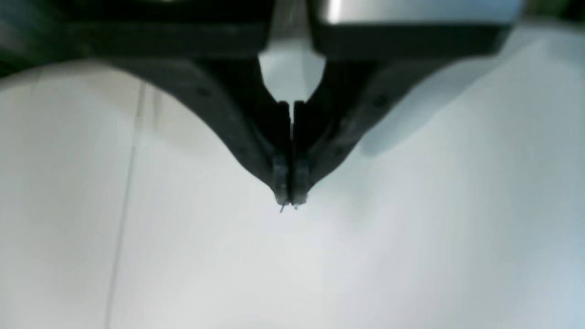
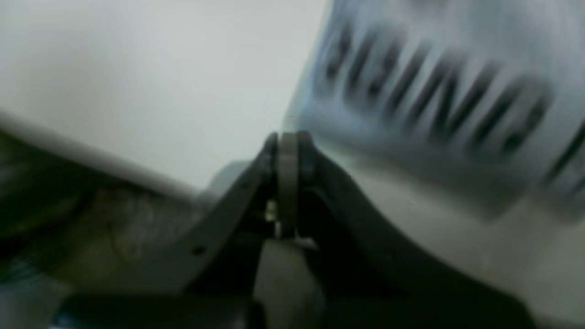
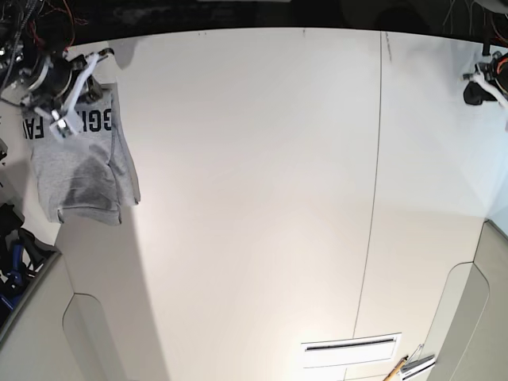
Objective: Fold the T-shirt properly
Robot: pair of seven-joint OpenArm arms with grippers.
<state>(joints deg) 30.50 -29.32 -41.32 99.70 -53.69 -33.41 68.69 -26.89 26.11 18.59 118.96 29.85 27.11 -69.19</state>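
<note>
2 arms at a wide white table (image 3: 254, 198), largest thing in shot, w/ a seam running down its right half. At the far left corner in the base view lies the T-shirt (image 3: 79, 171), heather grey, bunched into a compact stack approx. a fraction of its full spread, black block lettering showing on top, lower edge drooping toward the table rim. Judging by that shape, the folds look done; the stack is uneven, 1 flap sticking out at the right side, but final placement looks done too. Right gripper (image 2: 288, 137) is above the shirt's lettered end, jaws pressed together w/ no clear cloth between them; wrist view is blurred, so contact w/ the fabric can't be confirmed. Left gripper (image 1: 290, 201) sits well apart, at the table's opposite corner, clenched on nothing, over bare tabletop. Smallest items: a white slotted plate (image 3: 351, 347) and a pencil-like tool (image 3: 395, 369) near the front edge, away from the work.
</note>
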